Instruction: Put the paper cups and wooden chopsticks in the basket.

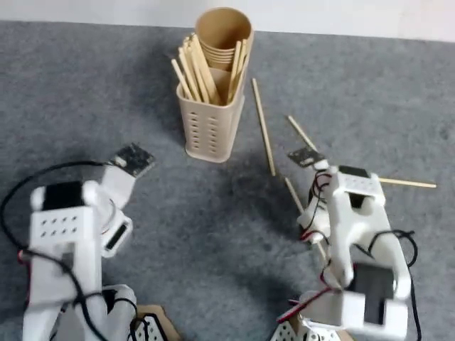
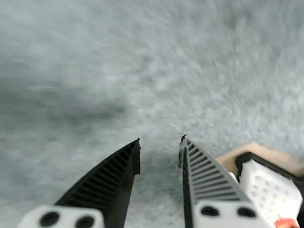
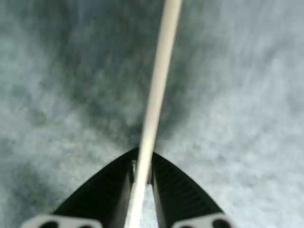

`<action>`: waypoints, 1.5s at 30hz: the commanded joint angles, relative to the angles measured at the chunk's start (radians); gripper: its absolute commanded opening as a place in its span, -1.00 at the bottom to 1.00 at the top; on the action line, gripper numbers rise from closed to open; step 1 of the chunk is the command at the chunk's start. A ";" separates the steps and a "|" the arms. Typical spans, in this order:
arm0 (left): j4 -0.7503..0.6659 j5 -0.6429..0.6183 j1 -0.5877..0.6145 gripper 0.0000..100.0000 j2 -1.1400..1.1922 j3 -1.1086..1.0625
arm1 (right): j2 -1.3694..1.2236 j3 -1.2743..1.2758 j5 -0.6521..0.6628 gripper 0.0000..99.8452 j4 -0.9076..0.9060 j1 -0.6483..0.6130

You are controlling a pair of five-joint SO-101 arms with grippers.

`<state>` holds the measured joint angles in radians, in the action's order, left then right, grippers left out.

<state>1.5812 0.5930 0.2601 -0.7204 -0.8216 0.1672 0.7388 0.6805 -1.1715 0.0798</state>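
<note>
Pointing down at the grey cloth (image 2: 142,71), right fingers (image 3: 104,194) clench a chopstick (image 3: 156,95); left fingers (image 2: 109,185) hang parted, empty.

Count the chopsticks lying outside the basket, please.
4 chopsticks: one beside the basket, one in the right claw, one under that arm, one farther right. Others may be hidden.
</note>
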 commanded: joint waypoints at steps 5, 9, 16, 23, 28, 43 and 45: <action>0.114 -0.144 0.013 -0.67 -0.151 0.412 | 0.469 -0.199 -0.061 -0.99 -0.219 -0.041; 0.037 -0.310 -0.027 -0.67 0.012 0.507 | 0.452 -0.432 -0.328 -0.99 -0.148 -0.085; -0.275 -0.456 -0.042 -0.67 0.177 0.306 | 0.315 -0.843 -0.600 -0.99 0.036 -0.323; -0.690 -0.457 -0.042 -0.67 0.216 -0.038 | 0.110 -1.092 -0.666 -0.99 0.231 -0.449; -0.764 -0.454 -0.042 -0.67 0.219 -0.084 | 0.076 -1.087 -0.787 -0.99 0.308 -0.449; -0.411 -0.439 -0.076 -0.66 0.627 0.490 | 0.390 -0.751 -0.629 -0.99 -0.093 -0.077; -0.325 -0.470 -0.091 -0.66 0.765 0.639 | 0.553 -0.564 -0.632 -0.99 0.002 -0.076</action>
<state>1.1009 0.1496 0.2186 -0.1880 -0.4948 0.5017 -0.0253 0.0606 -1.2666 -0.0230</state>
